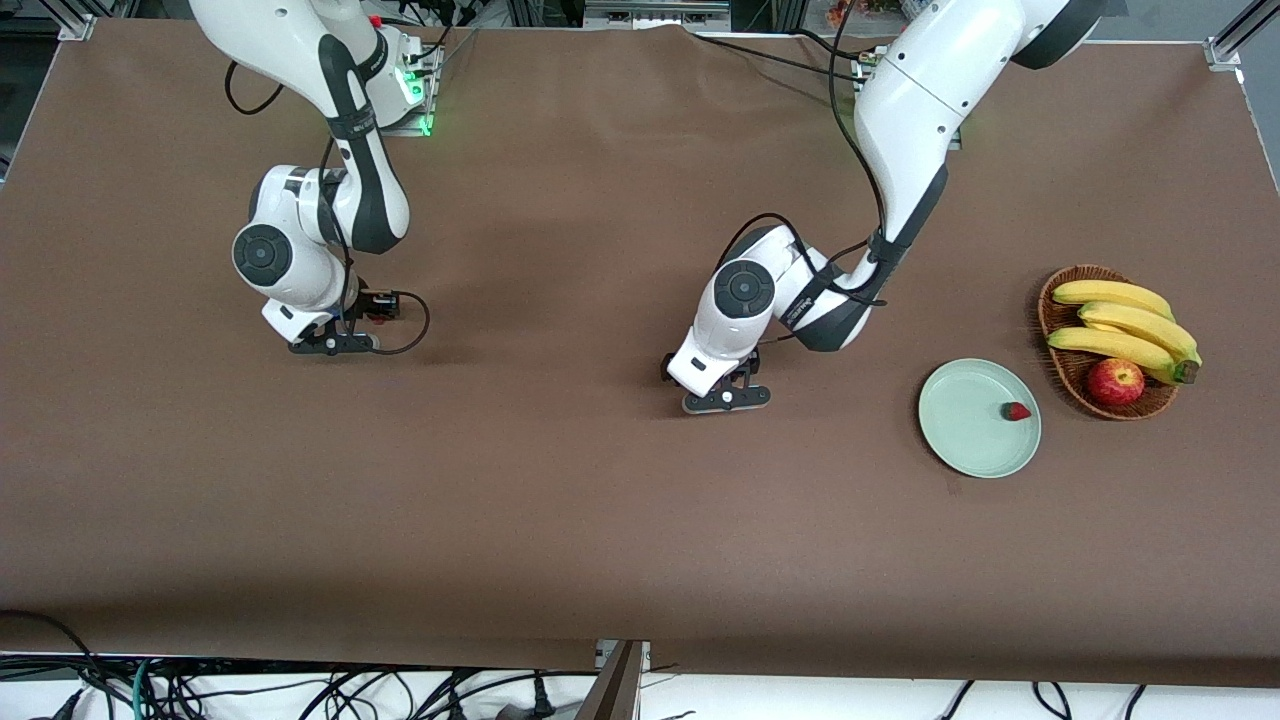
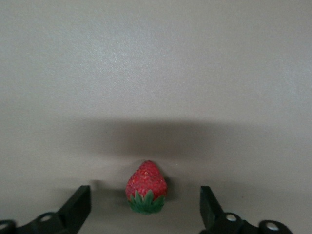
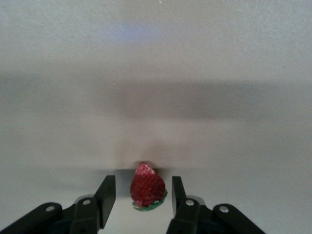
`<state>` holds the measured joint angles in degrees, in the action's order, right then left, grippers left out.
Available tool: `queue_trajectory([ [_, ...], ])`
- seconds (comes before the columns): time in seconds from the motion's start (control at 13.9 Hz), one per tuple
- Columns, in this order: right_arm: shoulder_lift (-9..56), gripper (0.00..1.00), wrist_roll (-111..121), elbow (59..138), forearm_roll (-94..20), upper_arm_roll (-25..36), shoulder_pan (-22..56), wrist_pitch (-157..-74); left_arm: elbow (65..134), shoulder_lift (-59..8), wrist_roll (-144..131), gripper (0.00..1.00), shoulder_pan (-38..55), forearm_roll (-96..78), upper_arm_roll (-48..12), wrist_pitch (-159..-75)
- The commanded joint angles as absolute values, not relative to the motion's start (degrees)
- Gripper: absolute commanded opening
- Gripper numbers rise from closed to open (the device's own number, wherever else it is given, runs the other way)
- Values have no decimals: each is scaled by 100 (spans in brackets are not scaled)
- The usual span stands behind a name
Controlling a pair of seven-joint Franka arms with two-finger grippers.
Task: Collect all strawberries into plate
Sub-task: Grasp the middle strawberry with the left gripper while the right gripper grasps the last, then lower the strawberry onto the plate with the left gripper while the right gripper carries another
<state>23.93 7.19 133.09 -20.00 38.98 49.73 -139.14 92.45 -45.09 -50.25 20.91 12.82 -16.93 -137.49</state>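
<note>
One strawberry (image 1: 1017, 411) already lies in the plate (image 1: 960, 425), near the rim that faces the basket (image 1: 1062, 372) of bananas (image 1: 1125, 325) and an apple (image 1: 1115, 381). That part of the job looks done.

Two berries are left on the table (image 1: 600, 520), and each arm is down at one of them. In the right wrist view, the second strawberry (image 3: 146, 188) sits between the fingers (image 3: 108, 195) of the right gripper (image 3: 142, 195), close to each but with a thin gap on both sides, so the jaws are narrow and not yet clamped on it. This gripper is low at the right arm's end of the table.

In the left wrist view, the third strawberry (image 2: 146, 187) lies on its side, midway between the fingers (image 2: 80, 202) of the left gripper (image 2: 145, 202). These stand wide apart, well clear of the berry on both sides. This gripper is low near the middle of the table.

So, by my reading, one of three is collected. Both remaining berries must still be gripped, lifted and carried to the plate; the right one seems the nearer to being grasped, though it has the longer way to travel.
</note>
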Motion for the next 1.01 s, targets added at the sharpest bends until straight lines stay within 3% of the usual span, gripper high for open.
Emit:
queue_trajectory([
  [0.0,2355,52,826,13465,-2030,3929,5036,-14089,9079,-4605,-5177,39,2153,1459,-1635,-13764],
  [0.07,2355,44,826,13465,-2030,3929,5036,-14080,9079,-4588,-5151,20,2153,1459,-1635,-13764],
  [0.14,2355,33,817,13465,-2030,3929,5045,-14071,9079,-4579,-5133,7,2145,1459,-1635,-13755],
  [0.36,2285,8,774,13351,-2039,3911,5054,-14019,9114,-4396,-5107,4,2040,1468,-1635,-13597],
  [0.58,2329,8,555,12660,-2039,3841,5159,-13696,9062,-3913,-5063,4,1803,1468,-1635,-12835],
  [0.94,3749,14,-1165,9446,-2309,3157,5150,-12209,9062,-3332,-3300,7,1048,1459,-1652,-11665],
])
